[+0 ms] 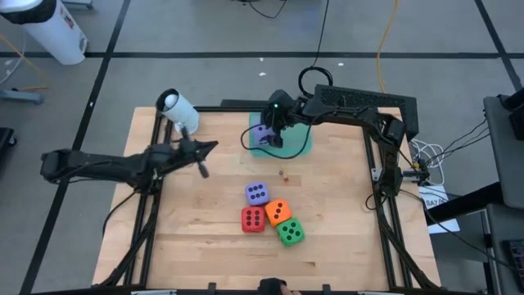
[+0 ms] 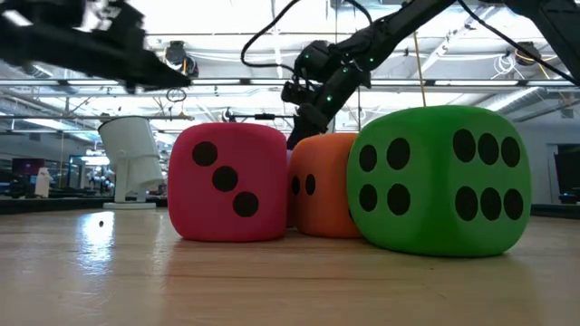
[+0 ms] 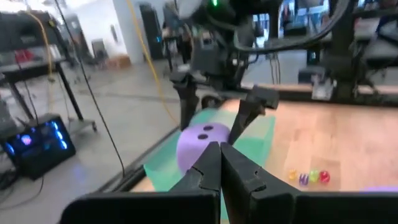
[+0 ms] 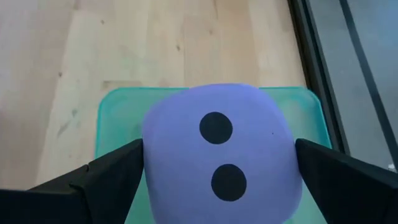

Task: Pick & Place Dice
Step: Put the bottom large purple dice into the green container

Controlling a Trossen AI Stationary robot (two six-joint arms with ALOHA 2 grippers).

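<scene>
Tray (image 1: 300,146), green and translucent, holds one purple die (image 4: 217,149), two pips up. Right gripper (image 1: 268,133) straddles it, fingers spread wide, not touching. Four more dice near the tray: purple (image 1: 256,193), orange (image 1: 278,211), red (image 1: 252,220), green (image 1: 290,232). Left gripper (image 1: 205,156) beside the tray, fingers pressed together, empty.

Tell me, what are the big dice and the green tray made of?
The green die and red die look like soft foam or plush: rounded corners, matte fuzzy skin, flat dark pips. The green tray under the purple die looks like thin see-through plastic, smooth with rounded corners. That is only by looks.
</scene>
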